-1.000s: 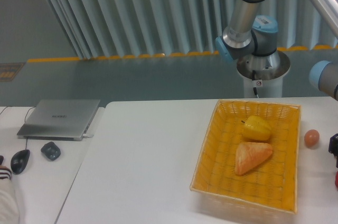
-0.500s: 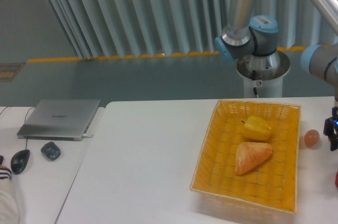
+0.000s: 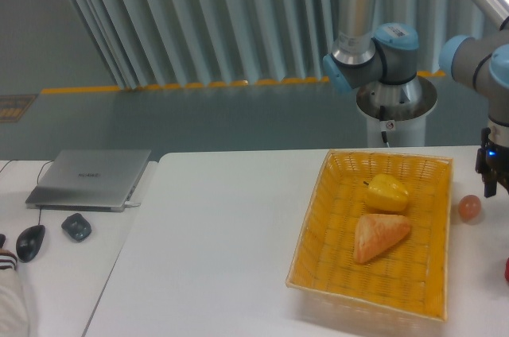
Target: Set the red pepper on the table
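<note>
Red is glimpsed only as a sliver at the frame's 4 o'clock edge — the red pepper [image 3: 507,269], resting on the white worktop [image 3: 223,242], apart from the woven yellow basket [image 3: 314,234]. The task is judged essentially done. The claw [image 3: 489,186] is seen at 3 o'clock above the small orange-pink ball [image 3: 469,207], nothing visibly held; whether its dark fingers are parted cannot be told. Inside the basket, a glossy yellow pepper [image 3: 387,191] and a wedge-shaped orange piece [image 3: 379,235] are left undisturbed.
</note>
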`<state>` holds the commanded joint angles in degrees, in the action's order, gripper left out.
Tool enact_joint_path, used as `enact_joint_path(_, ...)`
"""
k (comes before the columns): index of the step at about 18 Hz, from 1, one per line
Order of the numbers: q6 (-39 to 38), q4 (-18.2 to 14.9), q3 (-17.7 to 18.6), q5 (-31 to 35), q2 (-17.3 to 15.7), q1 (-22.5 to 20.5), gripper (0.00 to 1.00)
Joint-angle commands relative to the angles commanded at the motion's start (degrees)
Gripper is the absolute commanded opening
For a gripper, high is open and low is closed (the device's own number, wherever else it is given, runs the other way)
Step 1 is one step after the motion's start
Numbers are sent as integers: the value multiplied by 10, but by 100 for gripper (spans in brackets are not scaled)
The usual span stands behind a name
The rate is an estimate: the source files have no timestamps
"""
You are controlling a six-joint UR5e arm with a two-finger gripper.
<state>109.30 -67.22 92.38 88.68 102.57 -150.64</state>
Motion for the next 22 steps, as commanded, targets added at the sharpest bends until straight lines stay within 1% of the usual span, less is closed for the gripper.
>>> enact_joint_path(2,29,-15,-8,0,0,-2,100)
enact_joint_path(4,31,-19,-7,0,0,1,100)
enact_joint_path(5,32,-31,-8,1,0,2,100)
enact_joint_path(7,34,-43,-9,8,2,1,100)
enact_joint_path(10,56,-41,-10,19,9,-1,100)
enact_joint_path(13,56,-38,-11,20,19,-1,100)
enact_joint_path(22,56,-40,-12,23,21,-1,100)
